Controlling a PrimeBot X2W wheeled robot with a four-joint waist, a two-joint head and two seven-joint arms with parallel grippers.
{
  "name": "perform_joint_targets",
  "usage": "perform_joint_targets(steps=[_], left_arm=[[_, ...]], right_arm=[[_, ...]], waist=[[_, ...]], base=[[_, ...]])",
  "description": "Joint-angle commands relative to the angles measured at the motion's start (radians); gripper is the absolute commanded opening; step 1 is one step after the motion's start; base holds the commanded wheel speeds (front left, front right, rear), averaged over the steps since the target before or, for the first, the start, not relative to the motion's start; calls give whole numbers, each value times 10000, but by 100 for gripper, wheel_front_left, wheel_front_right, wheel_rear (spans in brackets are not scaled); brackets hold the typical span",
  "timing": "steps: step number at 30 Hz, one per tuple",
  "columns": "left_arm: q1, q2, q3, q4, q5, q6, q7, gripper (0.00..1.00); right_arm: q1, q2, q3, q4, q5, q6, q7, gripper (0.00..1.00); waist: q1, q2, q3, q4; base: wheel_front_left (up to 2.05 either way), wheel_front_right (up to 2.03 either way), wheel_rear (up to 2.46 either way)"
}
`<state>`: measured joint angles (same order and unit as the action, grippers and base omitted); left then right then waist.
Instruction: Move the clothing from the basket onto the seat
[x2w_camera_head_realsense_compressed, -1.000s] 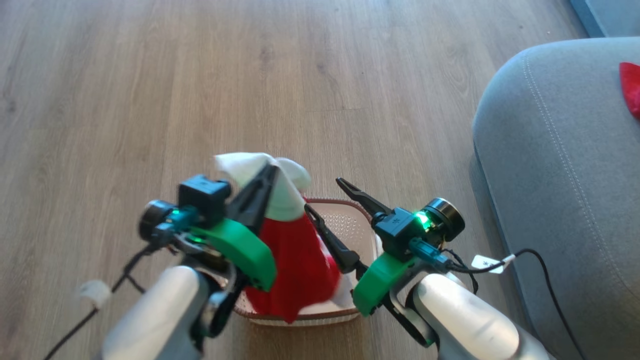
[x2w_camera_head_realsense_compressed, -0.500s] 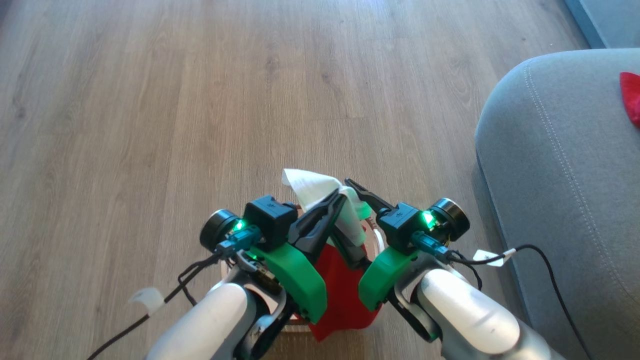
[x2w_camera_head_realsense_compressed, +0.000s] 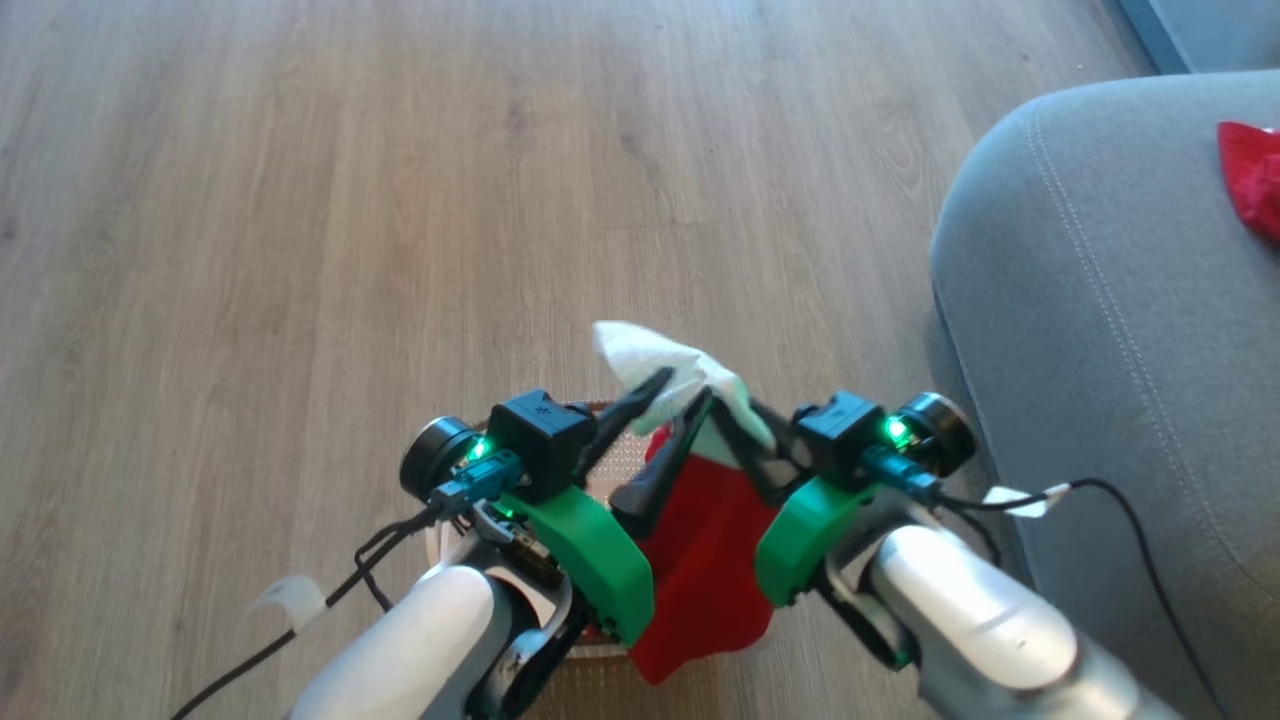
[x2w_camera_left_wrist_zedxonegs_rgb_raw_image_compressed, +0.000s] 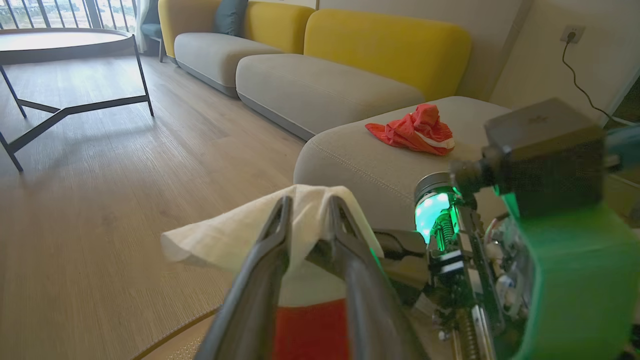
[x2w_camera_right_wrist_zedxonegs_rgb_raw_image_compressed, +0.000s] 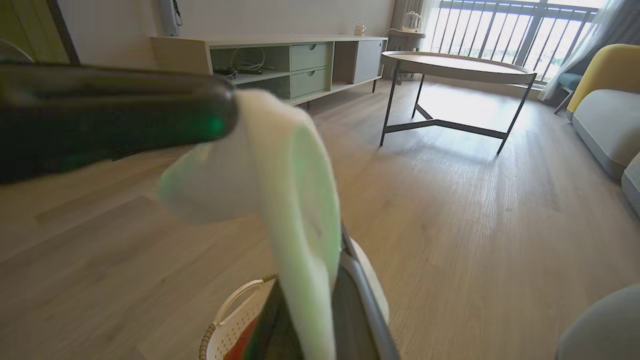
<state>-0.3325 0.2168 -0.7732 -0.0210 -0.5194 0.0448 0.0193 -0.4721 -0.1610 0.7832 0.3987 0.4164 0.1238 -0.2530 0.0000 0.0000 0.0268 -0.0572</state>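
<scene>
A red garment with a white panel (x2w_camera_head_realsense_compressed: 700, 540) hangs over the cream basket (x2w_camera_head_realsense_compressed: 612, 462), whose rim also shows in the right wrist view (x2w_camera_right_wrist_zedxonegs_rgb_raw_image_compressed: 220, 320). My left gripper (x2w_camera_head_realsense_compressed: 688, 385) is opening at its white top edge (x2w_camera_left_wrist_zedxonegs_rgb_raw_image_compressed: 240, 235), and the fabric is still between the fingers (x2w_camera_left_wrist_zedxonegs_rgb_raw_image_compressed: 272, 250). My right gripper (x2w_camera_head_realsense_compressed: 728, 408) is shut on the same white panel (x2w_camera_right_wrist_zedxonegs_rgb_raw_image_compressed: 300, 200) just beside it. To the right, the grey seat (x2w_camera_head_realsense_compressed: 1100, 300) bears a second, crumpled red garment (x2w_camera_head_realsense_compressed: 1250, 180), also in the left wrist view (x2w_camera_left_wrist_zedxonegs_rgb_raw_image_compressed: 412, 131).
Wooden floor (x2w_camera_head_realsense_compressed: 400, 200) lies all around. A round metal-legged table (x2w_camera_right_wrist_zedxonegs_rgb_raw_image_compressed: 457, 67) stands farther off, with a yellow-backed sofa (x2w_camera_left_wrist_zedxonegs_rgb_raw_image_compressed: 385, 45) and a low cabinet (x2w_camera_right_wrist_zedxonegs_rgb_raw_image_compressed: 300, 60) along the walls. Cables trail from both wrists.
My left gripper has carried the garment to the right over the basket. The right gripper, open a second ago, has closed on the white panel beside it.
</scene>
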Motion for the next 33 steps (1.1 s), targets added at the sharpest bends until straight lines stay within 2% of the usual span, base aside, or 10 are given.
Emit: perform_joint_targets(steps=[1,12,19,26,33], left_arm=[[-586,153,428,-202,45,45,-143,100],[-461,24,414,464,41,5,-828,100],[-425,-368,153,738,39,-24,-1115,100],[-670,-673,-160,881,151,-91,-1125,100],[-1208,-635,-206,762,313,-116,-858,100]], right_arm=[[-476,-53,-148,-379,73,69,-87,0],[-646,-1197,-1389,-1668,49,69,249,0],[-359,-1980,-2812,-3299,51,69,968,0],[13,-2118,-3825,-4408,-8,69,1548,0],[25,-1777,-5307,-4408,149,69,1480,0]], waist=[[0,0,60,-108],[0,0,315,-1281],[0,0,508,-2326],[0,0,1070,-3069],[0,0,2261,-2941]], base=[[0,0,0],[0,0,0],[0,0,0],[0,0,0],[0,0,0]])
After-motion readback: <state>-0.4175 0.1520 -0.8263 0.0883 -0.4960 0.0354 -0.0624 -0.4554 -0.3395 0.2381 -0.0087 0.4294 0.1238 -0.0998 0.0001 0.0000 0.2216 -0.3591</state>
